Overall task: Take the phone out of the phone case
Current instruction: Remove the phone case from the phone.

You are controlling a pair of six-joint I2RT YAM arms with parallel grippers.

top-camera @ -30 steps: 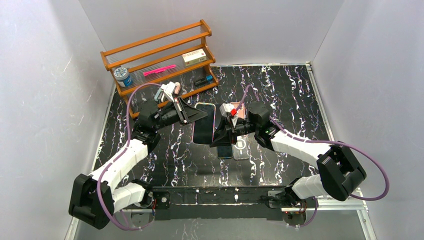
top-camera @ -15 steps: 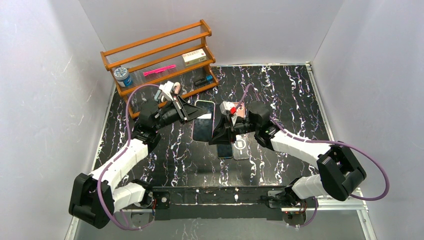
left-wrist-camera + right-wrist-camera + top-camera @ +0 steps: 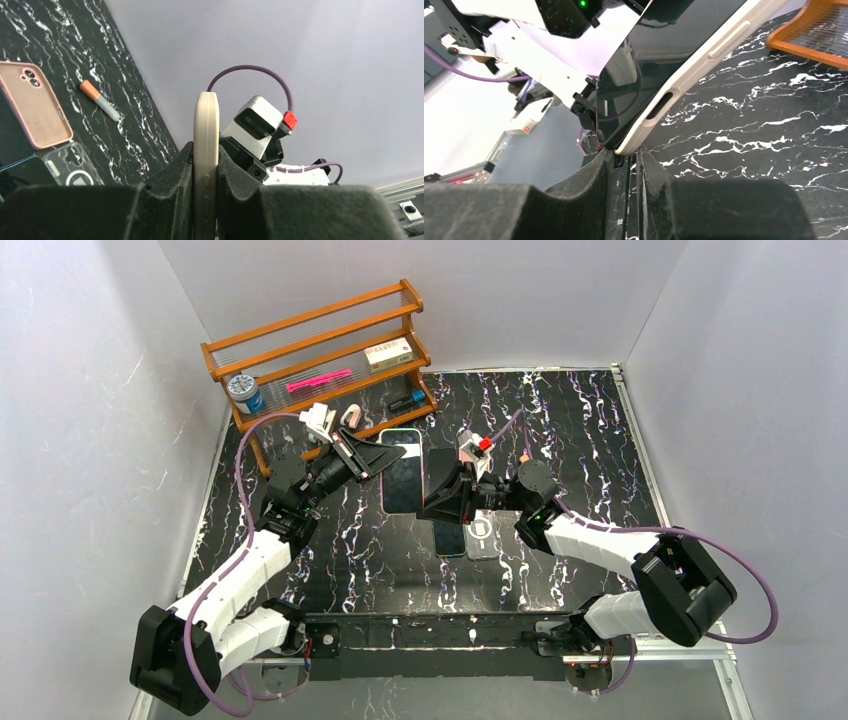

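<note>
Phone (image 3: 403, 472) in cream phone case (image 3: 206, 150) hangs just in front of wooden rack (image 3: 320, 355), long axis toward it; left gripper (image 3: 392, 455) clamps one long edge, right gripper (image 3: 430, 508) pinches the corner farthest from the rack.

Marbled table (image 3: 585, 425): rack (image 3: 320, 365), pink case (image 3: 35, 107), clear case (image 3: 485, 532).
</note>
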